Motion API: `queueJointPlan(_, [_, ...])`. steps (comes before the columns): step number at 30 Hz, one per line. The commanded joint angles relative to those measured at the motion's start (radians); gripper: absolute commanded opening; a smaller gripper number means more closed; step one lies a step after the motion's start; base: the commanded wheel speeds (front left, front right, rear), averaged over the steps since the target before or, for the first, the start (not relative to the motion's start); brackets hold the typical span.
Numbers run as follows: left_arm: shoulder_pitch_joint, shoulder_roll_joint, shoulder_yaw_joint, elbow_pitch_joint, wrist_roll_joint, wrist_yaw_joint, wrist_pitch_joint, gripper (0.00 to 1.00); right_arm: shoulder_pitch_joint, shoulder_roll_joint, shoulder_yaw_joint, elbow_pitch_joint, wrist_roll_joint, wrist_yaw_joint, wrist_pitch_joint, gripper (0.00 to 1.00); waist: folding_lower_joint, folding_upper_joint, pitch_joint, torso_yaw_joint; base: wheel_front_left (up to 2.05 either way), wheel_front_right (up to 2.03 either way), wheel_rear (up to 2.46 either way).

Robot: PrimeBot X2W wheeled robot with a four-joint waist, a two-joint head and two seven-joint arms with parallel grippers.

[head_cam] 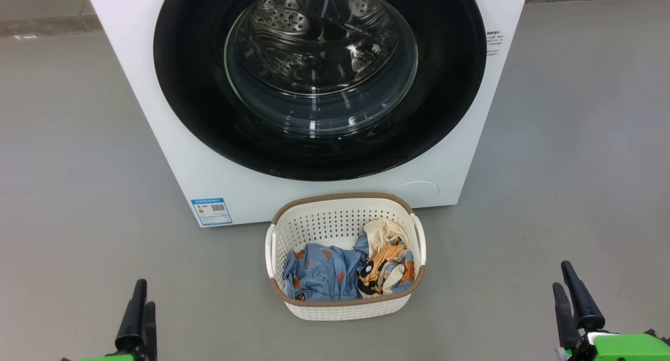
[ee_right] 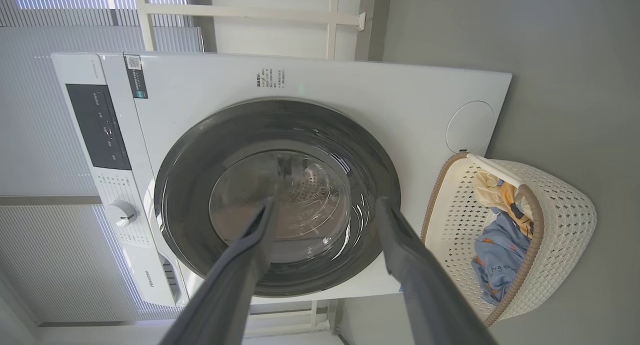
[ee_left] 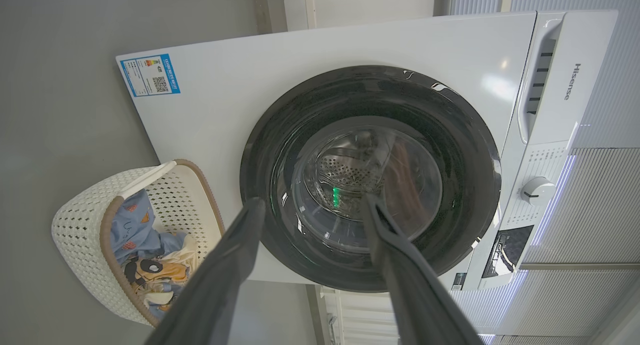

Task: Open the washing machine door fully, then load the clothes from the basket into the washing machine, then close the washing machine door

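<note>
The white washing machine (head_cam: 167, 157) stands straight ahead on the floor. Its round glossy black washing machine door (head_cam: 188, 89) lies shut against the front, and the steel drum shows through the glass bowl. In front of it sits the cream basket (head_cam: 340, 198) holding the clothes (head_cam: 322, 274), light blue with orange prints, plus a cream and orange piece. My left gripper (head_cam: 145, 294) is low at the left and my right gripper (head_cam: 562, 275) low at the right, both well short of the basket. In the wrist views the left gripper (ee_left: 314, 200) and right gripper (ee_right: 326, 201) stand open and empty, pointing at the door.
Grey floor spreads to both sides of the machine and basket. A blue energy label (head_cam: 211, 211) and a round filter cover (head_cam: 417, 189) sit low on the machine's front. The control panel with a knob (ee_left: 537, 191) runs along the machine's top.
</note>
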Motion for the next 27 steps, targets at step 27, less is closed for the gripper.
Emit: queueJointPlan(27, [-0.061, 0.033, -0.013, -0.038, 0.461, -0.006, -0.099, 1.0, -0.044, -0.077, 0.043, -0.004, -0.43, 0.001, -0.112, 1.0, -0.0001, 0.0, -0.004, 0.003, 0.0, 0.0, 0.0])
